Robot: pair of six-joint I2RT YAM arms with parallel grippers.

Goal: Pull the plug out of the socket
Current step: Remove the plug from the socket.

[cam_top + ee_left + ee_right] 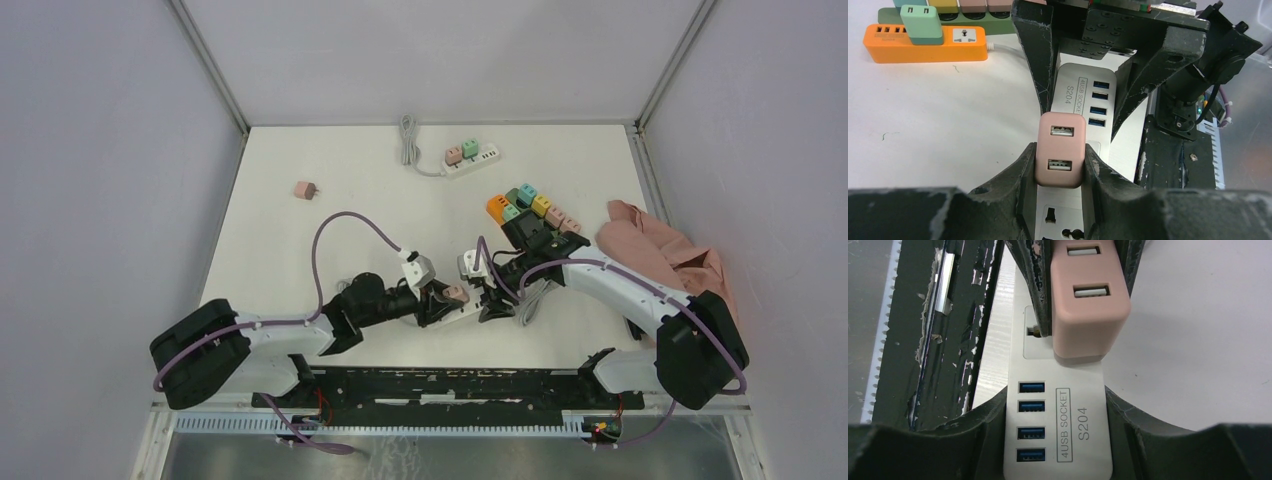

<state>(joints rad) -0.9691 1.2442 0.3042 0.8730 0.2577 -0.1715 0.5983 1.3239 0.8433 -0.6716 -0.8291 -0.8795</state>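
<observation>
A pink plug (1060, 150) with two USB ports stands on a white socket strip (1088, 95) marked "4USB SOCKET S204". My left gripper (1060, 166) is shut on the plug, one finger pressed on each side. My right gripper (1055, 440) is shut on the USB end of the strip (1058, 430), just to the right of the plug (1088, 305). The plug's base meets the strip's face and its prongs are hidden. From above, both grippers meet at the plug (455, 293) near the table's front middle.
An orange strip (498, 208) and a dark strip with several coloured plugs lie behind the right arm. A white strip (472, 160) with two plugs sits at the back. A loose pink plug (306, 189) lies far left and a pink cloth (660, 250) at the right.
</observation>
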